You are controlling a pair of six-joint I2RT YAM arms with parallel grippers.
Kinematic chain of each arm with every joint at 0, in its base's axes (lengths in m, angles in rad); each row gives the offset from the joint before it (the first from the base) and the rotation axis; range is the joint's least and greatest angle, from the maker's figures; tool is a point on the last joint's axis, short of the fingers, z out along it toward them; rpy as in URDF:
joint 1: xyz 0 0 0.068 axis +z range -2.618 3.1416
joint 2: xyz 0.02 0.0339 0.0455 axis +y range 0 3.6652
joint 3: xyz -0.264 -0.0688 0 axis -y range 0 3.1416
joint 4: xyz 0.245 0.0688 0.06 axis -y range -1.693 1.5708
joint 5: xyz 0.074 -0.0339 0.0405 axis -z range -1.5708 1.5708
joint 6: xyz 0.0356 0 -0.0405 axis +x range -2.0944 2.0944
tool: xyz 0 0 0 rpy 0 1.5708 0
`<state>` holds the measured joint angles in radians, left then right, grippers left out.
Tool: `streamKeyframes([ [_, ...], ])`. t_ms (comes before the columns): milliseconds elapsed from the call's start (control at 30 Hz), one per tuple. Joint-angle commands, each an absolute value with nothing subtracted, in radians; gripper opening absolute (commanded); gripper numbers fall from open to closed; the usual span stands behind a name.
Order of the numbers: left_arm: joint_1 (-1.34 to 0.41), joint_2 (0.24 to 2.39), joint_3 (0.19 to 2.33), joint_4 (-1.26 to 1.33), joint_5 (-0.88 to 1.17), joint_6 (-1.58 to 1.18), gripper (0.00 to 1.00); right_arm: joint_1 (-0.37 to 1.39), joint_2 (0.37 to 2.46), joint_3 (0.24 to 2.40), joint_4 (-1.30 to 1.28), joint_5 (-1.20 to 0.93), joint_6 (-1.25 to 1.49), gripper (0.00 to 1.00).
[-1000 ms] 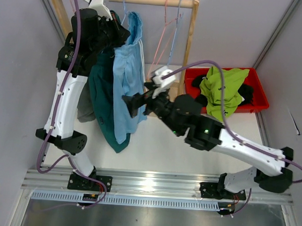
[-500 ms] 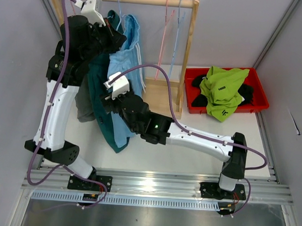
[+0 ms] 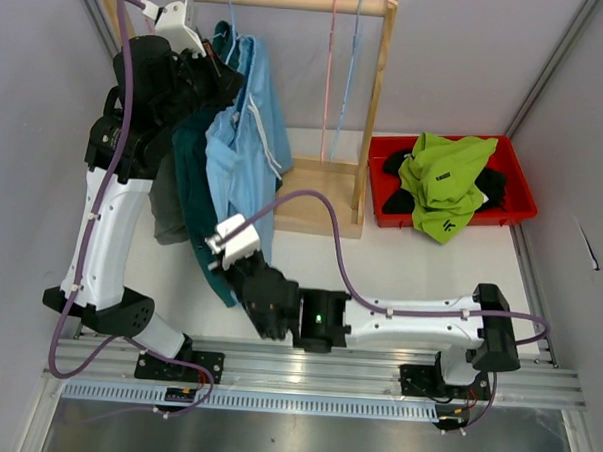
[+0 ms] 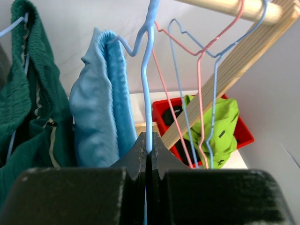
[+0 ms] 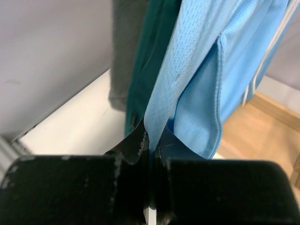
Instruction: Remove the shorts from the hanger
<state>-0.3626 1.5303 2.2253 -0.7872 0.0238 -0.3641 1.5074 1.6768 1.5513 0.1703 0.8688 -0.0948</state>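
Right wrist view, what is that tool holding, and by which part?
The right tool pinches the light blue shorts by the lower edge of the cloth.

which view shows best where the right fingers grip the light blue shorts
Right wrist: the right fingers are shut on the lower hem of the light blue mesh cloth shorts. Top external shows the whole shorts hanging, with the grip itself hidden. Left wrist shows only their waistband end.

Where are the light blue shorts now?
The light blue shorts hang left on the rack in the top view, just right of the dark teal shorts, hem pinched by the right gripper.
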Motion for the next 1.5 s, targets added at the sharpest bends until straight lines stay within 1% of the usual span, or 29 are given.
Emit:
streamKeyframes([
  [0,-0.347,1.529,2.261,-0.614,-0.077,-0.313,0.0,1.662,1.611,1.511,0.147,0.998,-0.019,0.0],
  [100,-0.331,1.531,2.261,-0.606,-0.098,-0.304,0.0,1.748,1.626,1.516,0.106,1.069,0.023,0.0],
  [233,-0.327,1.529,2.258,-0.617,-0.087,-0.305,0.0,1.761,1.644,1.519,0.094,1.071,0.071,0.0],
  [367,-0.328,1.506,2.252,-0.681,-0.019,-0.319,0.0,1.703,1.652,1.523,0.139,1.049,0.034,0.0],
  [400,-0.328,1.499,2.249,-0.737,-0.008,-0.325,0.0,1.684,1.651,1.529,0.152,1.037,0.02,0.0],
  [467,-0.33,1.45,2.215,-0.791,0.078,-0.325,0.0,1.614,1.651,1.543,0.204,0.999,-0.056,0.0],
  [533,-0.347,1.352,2.093,-0.842,0.094,-0.325,0.0,1.528,1.658,1.591,0.235,0.969,-0.107,0.0],
  [567,-0.354,1.31,1.998,-0.842,0.08,-0.328,0.0,1.496,1.669,1.61,0.238,0.939,-0.145,0.0],
  [600,-0.38,1.261,1.883,-0.821,0.06,-0.354,0.0,1.464,1.677,1.658,0.233,0.919,-0.159,0.0],
  [633,-0.396,1.162,1.829,-0.802,0.036,-0.366,0.0,1.397,1.684,1.684,0.224,0.878,-0.167,0.0],
  [700,-0.432,1.083,1.68,-0.787,0.029,-0.38,0.0,1.339,1.713,1.738,0.177,0.847,-0.173,0.0],
  [767,-0.44,1.013,1.646,-0.834,0.006,-0.397,0.0,1.283,1.729,1.792,0.16,0.828,-0.178,0.0],
  [867,-0.442,0.979,1.673,-0.905,0.005,-0.397,0.0,1.262,1.723,1.773,0.135,0.848,-0.172,0.0],
  [933,-0.442,0.983,1.741,-0.957,0.005,-0.393,0.0,1.264,1.677,1.697,0.135,0.865,-0.138,0.0],
  [1000,-0.442,0.988,1.756,-0.96,0.005,-0.377,0.0,1.285,1.632,1.634,0.123,0.886,-0.103,0.0],
  [1100,-0.442,0.983,1.735,-0.93,-0.086,-0.35,0.0,1.359,1.524,1.505,0.121,0.988,-0.064,0.0],
  [1233,-0.442,0.954,1.655,-0.865,-0.135,-0.334,0.0,1.445,1.338,1.358,0.103,1.2,-0.101,0.0],
  [1300,-0.442,0.936,1.606,-0.828,-0.12,-0.331,0.0,1.433,1.27,1.298,0.022,1.277,-0.097,0.0],
  [1367,-0.442,0.919,1.551,-0.805,-0.118,-0.333,0.0,1.396,1.166,1.27,-0.058,1.307,-0.109,0.0],
  [1467,-0.442,0.881,1.487,-0.753,-0.12,-0.336,0.0,1.284,1.038,1.264,-0.104,1.307,-0.124,0.0],
])
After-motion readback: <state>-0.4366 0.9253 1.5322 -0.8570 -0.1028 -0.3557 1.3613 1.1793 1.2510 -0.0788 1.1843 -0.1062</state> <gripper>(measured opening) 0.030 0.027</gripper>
